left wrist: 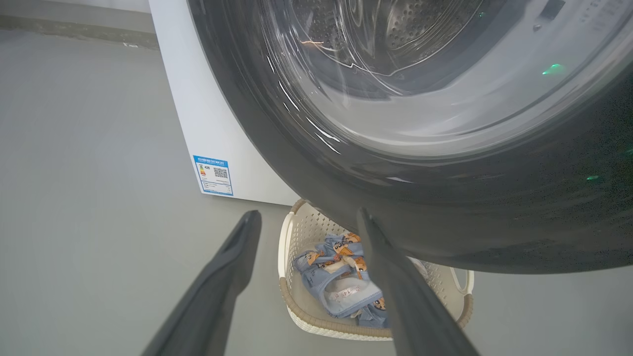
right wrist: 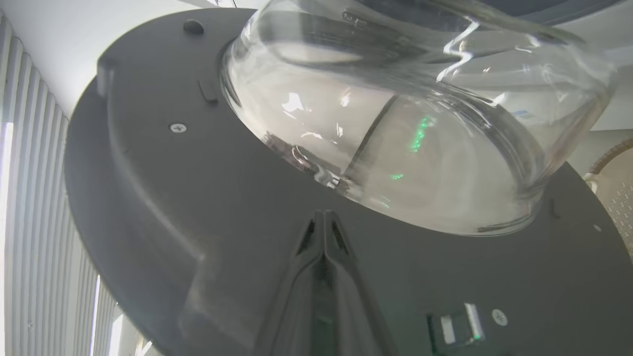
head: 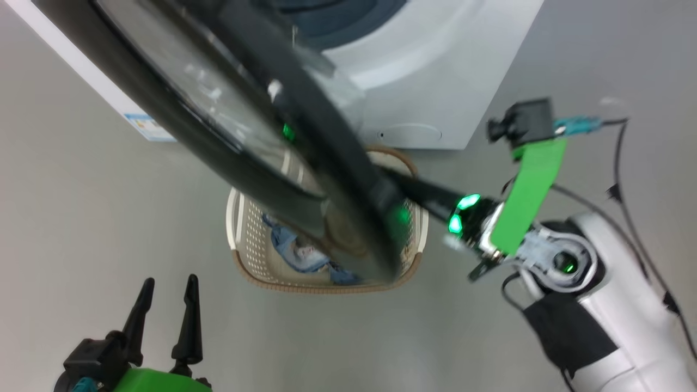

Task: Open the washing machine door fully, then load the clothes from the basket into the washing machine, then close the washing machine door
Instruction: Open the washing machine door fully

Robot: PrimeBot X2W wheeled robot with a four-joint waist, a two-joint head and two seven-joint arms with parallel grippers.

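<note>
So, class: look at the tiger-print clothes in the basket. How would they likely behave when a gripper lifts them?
The clothes lie crumpled and folded over themselves, so they will probably hang floppy. They look like thin fabric, so likely light. Bunched in the basket, one pinch may lift only part, the rest trailing.

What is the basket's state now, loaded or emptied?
Loaded: the blue tiger-print clothes lie heaped inside the basket, below the swung-open washing machine door.
</note>
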